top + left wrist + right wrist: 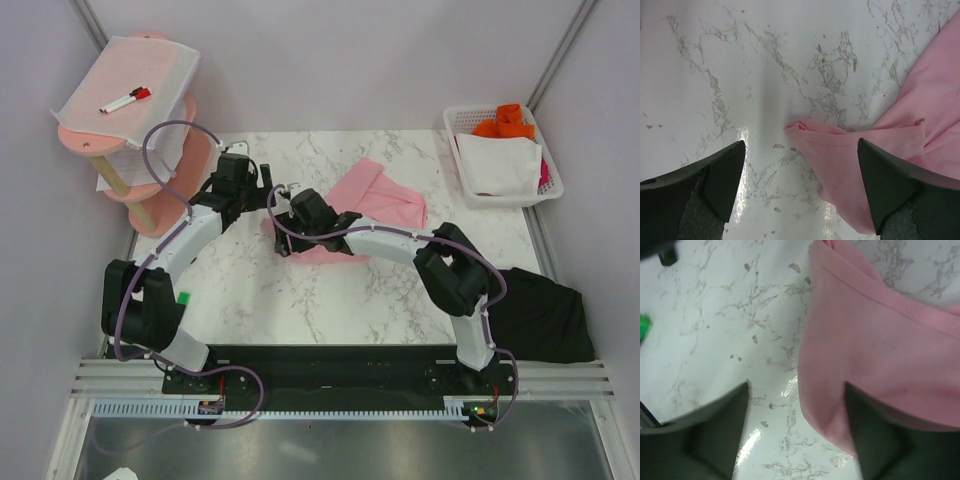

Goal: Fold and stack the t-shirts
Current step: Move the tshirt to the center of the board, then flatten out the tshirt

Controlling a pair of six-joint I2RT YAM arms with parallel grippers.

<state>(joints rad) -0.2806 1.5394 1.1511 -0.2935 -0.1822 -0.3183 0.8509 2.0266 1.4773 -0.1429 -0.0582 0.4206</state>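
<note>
The light pink t-shirt (378,200) lies partly folded on the marble table (300,290), at mid-back. The black t-shirt (545,315) lies flat at the table's right front edge. My left gripper (262,200) is open and hovers over the pink shirt's left edge; in the left wrist view the pink shirt (880,155) reaches between my open fingers (722,175). My right gripper (285,212) is open just beside it, over the same left edge; in the right wrist view the pink shirt (880,340) lies by my right finger (875,435). Neither holds cloth.
A pink two-tier stand (130,130) at back left carries a white mesh sheet (160,70) with a red-and-white marker (126,99). A white basket (505,155) at back right holds orange and white cloth.
</note>
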